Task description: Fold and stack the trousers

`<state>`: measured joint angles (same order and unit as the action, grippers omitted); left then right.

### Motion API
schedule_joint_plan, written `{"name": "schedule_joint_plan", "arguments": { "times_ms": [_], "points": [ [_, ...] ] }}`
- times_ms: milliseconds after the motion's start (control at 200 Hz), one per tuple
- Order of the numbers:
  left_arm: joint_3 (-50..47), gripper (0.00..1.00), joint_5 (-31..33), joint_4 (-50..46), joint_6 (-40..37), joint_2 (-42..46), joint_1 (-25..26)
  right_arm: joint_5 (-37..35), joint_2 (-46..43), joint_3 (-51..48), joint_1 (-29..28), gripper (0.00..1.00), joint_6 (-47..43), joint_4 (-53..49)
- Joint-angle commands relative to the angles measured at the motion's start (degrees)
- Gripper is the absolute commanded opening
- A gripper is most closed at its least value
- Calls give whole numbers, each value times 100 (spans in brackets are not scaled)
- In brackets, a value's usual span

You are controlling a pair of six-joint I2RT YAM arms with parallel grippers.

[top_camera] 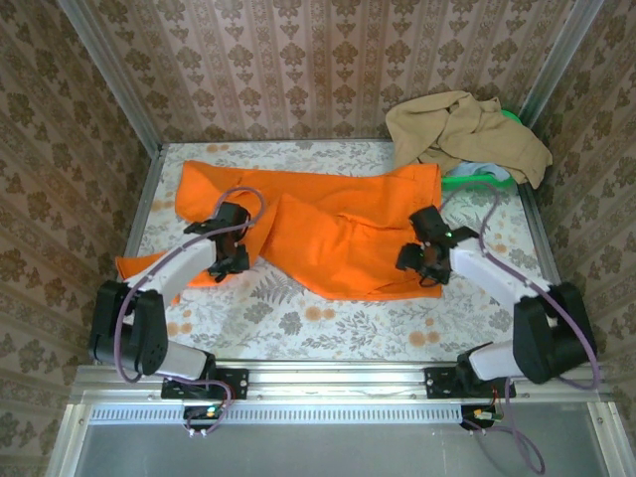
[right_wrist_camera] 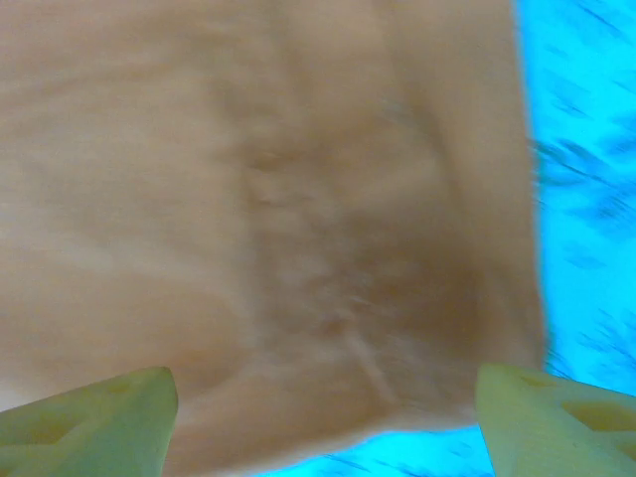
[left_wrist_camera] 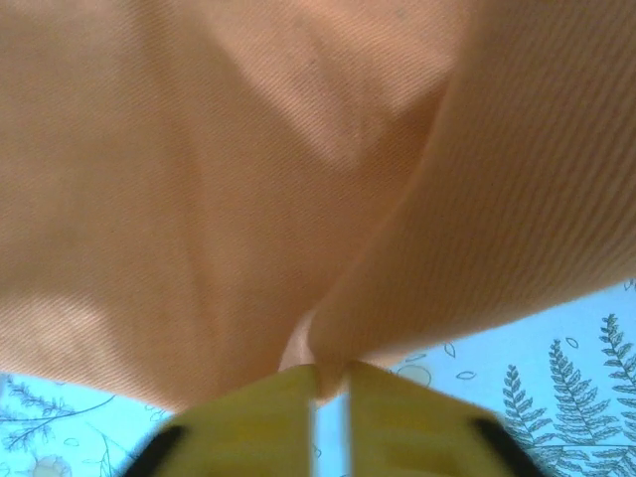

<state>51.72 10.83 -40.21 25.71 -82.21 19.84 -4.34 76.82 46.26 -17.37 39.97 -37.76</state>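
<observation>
Jaws on your left side are pressed together on a pinch of the trousers [top_camera: 328, 234]. In the left wrist view the two yellow fingers [left_wrist_camera: 268, 422] meet at the bottom of the frame, and a ridge of orange cloth runs down into the slit between their tips. Your right jaws stand wide apart. In the right wrist view one pale finger [right_wrist_camera: 89, 417] sits in the lower left corner and the other in the lower right, with cloth spread flat between them and nothing clamped.

From above, the trousers lie rumpled across the worktop [top_camera: 298, 318], reaching from the upper left of the frame to right of centre. One part trails towards the lower left, under your left arm [top_camera: 174, 268]. The left jaws sit at the left-centre of the cloth and the right jaws on its lower right part. A tan garment [top_camera: 467, 134] is heaped in the upper right corner, apart from the trousers.

You look to be at the grasping stage of a fold, with one side secured and the other not yet. Before you lift, the right jaws need to close on the cloth edge that shows just beyond their tips. Then raise both sides evenly. If only the left side pulls, the fabric will likely drag and bunch instead of folding.
</observation>
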Motion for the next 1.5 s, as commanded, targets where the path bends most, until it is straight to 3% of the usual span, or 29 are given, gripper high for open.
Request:
{"name": "schedule_joint_plan", "arguments": {
  "times_ms": [0, 65, 160, 270, 330, 395, 470, 650, 780, 915, 1105, 1175, 1225, 1295, 1355, 1390, 1495],
  "points": [
    [249, 0, 24, 253, -199, -41, -28, -197, -457, -376, 72, 81, 385, -247],
    [285, 0, -31, 272, -260, 14, -28, -134, -477, -587, 270, 81, 459, -215],
    [415, 0, -223, 247, -305, 172, -33, 563, -229, -870, 582, 76, 502, 137],
    [690, 0, -318, 83, -369, 319, -53, 576, -74, -1010, 592, 68, 576, 327],
    [885, 0, -390, -35, -403, 366, -59, 544, -50, -1047, 675, 57, 604, 299],
    [1028, 0, -538, -109, -435, 431, -59, 643, -131, -1071, 828, 26, 529, 403],
    [1189, 0, -751, -240, -504, 487, -57, 595, -322, -988, 1078, 0, 492, 330],
    [1612, 0, -1056, -766, -742, 698, 66, 54, -1629, -711, 1755, 0, 468, -381],
    [1895, 0, -1653, -1111, -892, 831, 219, 67, -2566, -620, 3124, 0, 172, -840],
    [2235, 0, -2651, -1272, -1179, 467, 472, 490, -2406, -506, 4188, 0, -100, -746],
    [3264, 0, -3126, -1279, -1706, -1091, 484, 657, -1920, -876, 4646, 0, 40, -138],
    [3889, 11, -2973, -1487, -2002, -1995, 367, 660, -1846, -964, 4646, 0, 51, 20],
    [4402, 41, -2646, -1789, -1969, -2560, 245, 682, -1845, -1011, 4660, 5, 4, 54],
    [4892, 51, -2354, -1950, -1954, -2829, 114, 756, -1913, -1031, 4656, 15, -69, 58],
    [5016, 74, -1519, -2059, -1812, -2611, 94, 886, -2057, -982, 4620, 18, -177, -21],
    [4874, 97, -1205, -2026, -1730, -2317, 99, 868, -2200, -962, 4553, 19, -230, -54],
    [3779, 100, -444, -1867, -1047, -1062, 99, 1074, -2454, -880, 4359, 21, -346, -154]
  ]
}}
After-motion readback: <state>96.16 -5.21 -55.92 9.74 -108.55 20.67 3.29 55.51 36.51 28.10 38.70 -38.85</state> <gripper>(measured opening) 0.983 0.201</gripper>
